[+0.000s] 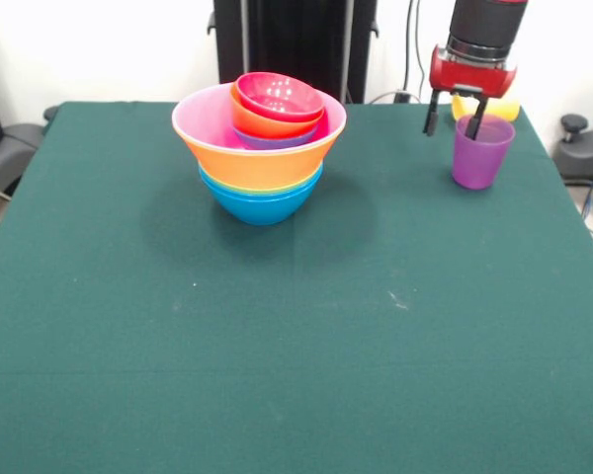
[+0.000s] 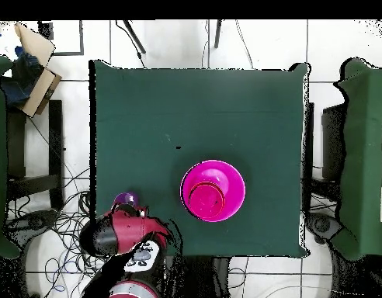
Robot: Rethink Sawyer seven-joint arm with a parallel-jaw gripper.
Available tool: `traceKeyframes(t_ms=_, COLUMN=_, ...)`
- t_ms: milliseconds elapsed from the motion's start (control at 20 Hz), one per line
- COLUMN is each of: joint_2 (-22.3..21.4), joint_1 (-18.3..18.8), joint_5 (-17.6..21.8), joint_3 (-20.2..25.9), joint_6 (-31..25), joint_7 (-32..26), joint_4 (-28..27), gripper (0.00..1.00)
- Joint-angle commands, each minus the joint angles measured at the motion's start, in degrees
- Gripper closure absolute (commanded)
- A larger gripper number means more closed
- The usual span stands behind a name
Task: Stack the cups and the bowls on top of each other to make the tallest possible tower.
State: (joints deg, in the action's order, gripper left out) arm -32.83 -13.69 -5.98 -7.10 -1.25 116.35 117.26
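The tower (image 1: 262,163) stands at the table's far middle: light blue bowls (image 1: 262,204) at the base, a wide orange bowl, a pink bowl (image 1: 200,120), then small purple, orange-red and crimson (image 1: 280,96) bowls. From above it shows as a pink disc (image 2: 213,190). The purple cup (image 1: 479,153) stands upright at the far right; it also shows in the overhead view (image 2: 126,199). My gripper (image 1: 453,122) is open over the cup's left rim, one finger inside and one outside. The yellow cup (image 1: 504,110) shows partly behind the gripper.
The green table (image 1: 296,326) ends close behind the cups at the far right corner. Chairs and cables lie around the table (image 2: 39,186). The arm (image 2: 116,233) covers the table's near-left corner in the overhead view.
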Motion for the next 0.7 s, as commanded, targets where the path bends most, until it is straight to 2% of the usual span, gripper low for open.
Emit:
traceKeyframes(t_ms=50, joint_2=2.05, joint_1=-0.58, joint_5=-2.70, joint_3=3.35, joint_6=1.93, joint_7=11.75, joint_4=0.39, gripper=0.00)
traceKeyframes(t_ms=700, joint_2=6.29, joint_1=-1.98, joint_5=-4.50, joint_3=2.20, joint_6=5.26, joint_7=12.50, joint_4=-1.96, gripper=0.00)
